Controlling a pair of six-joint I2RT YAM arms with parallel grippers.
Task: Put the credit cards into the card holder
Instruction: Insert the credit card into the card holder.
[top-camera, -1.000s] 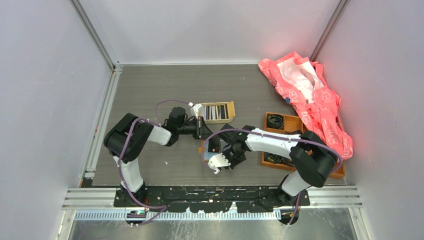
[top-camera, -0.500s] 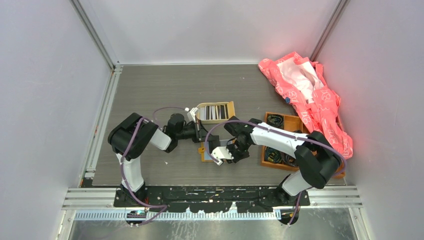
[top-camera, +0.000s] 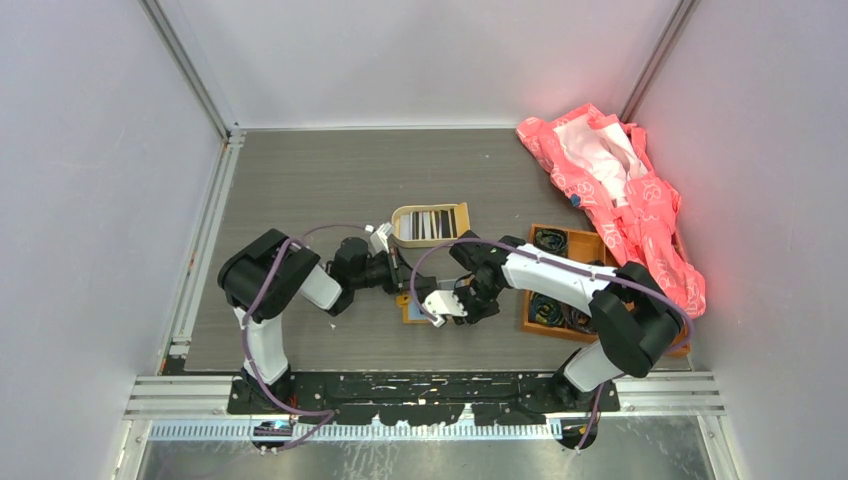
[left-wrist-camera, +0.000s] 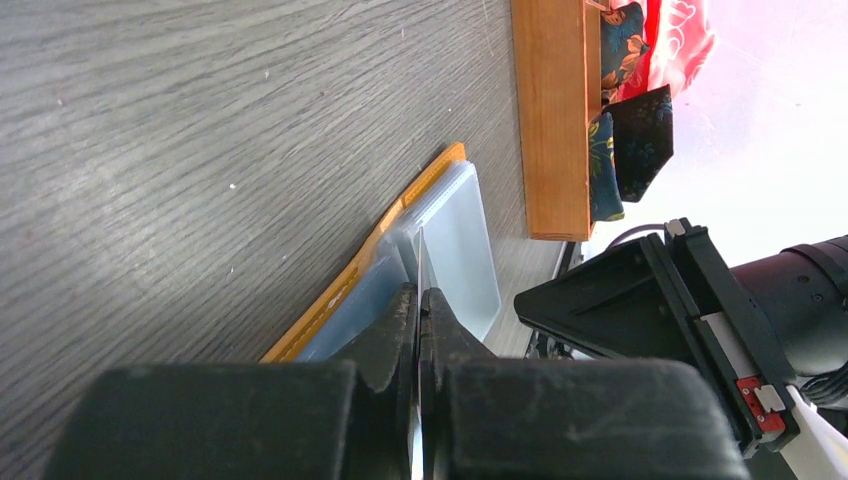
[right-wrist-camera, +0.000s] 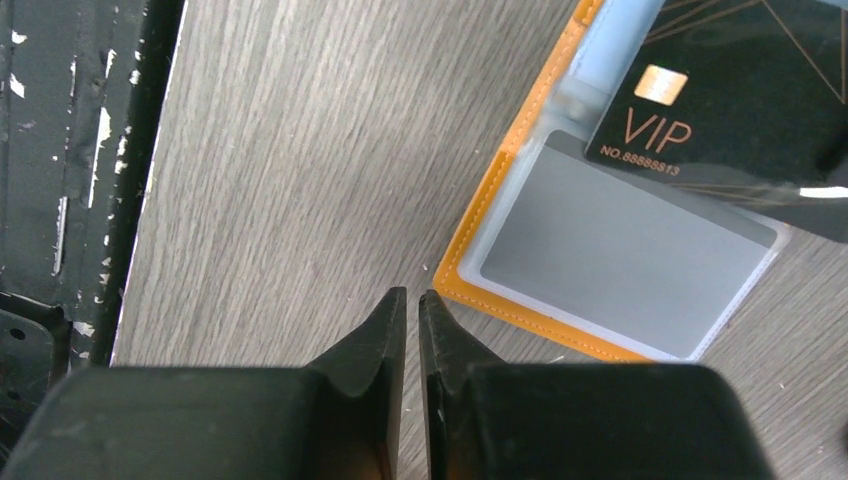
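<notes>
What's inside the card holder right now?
A black VIP card is over the card holder, not yet in it, held edge-on by the left gripper. The pocket below shows only flat grey; anything beneath it is covered.

- The left arm (top-camera: 300, 278) reaches to the right from a folded elbow, with its forearm low.
- The left gripper (left-wrist-camera: 417, 293) has its jaws pressed together on the thin edge of a credit card (right-wrist-camera: 720, 100).
- The right arm (top-camera: 560, 280) bends to the left towards it.
- The right gripper (right-wrist-camera: 412, 296) points downward, its jaws almost together with only a slit between them, and it holds nothing.
</notes>
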